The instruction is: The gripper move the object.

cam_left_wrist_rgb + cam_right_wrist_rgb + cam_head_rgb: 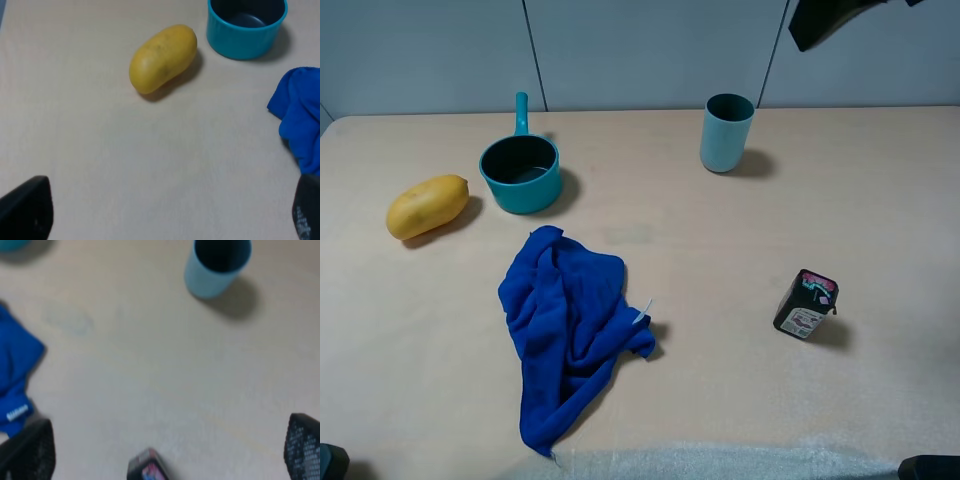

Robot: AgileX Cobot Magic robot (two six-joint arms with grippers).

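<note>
Exterior high view is taken as the reference, with the teal saucepan [521, 172] as landmark near the far-left part of the table [720, 260], upright, its straight handle pointing away toward the wall. Just left of the saucepan a yellow mango [427, 206] is seen, near but apart from it; in front of the saucepan a crumpled blue cloth [565, 325] is spread; well to its right a taller teal cup [726, 132] is stood, and farther right and nearer the front a small dark carton [806, 303] is set. The left gripper [170, 210] is held spread wide and empty, as is the right gripper [170, 450], with nothing grasped by either. A slip is judged likely if the round wall is pinched instead of the rim or handle. The mango could be knocked during a left-side approach, the cloth could be snagged by a low path, and the cup could be mistaken for the saucepan.
</note>
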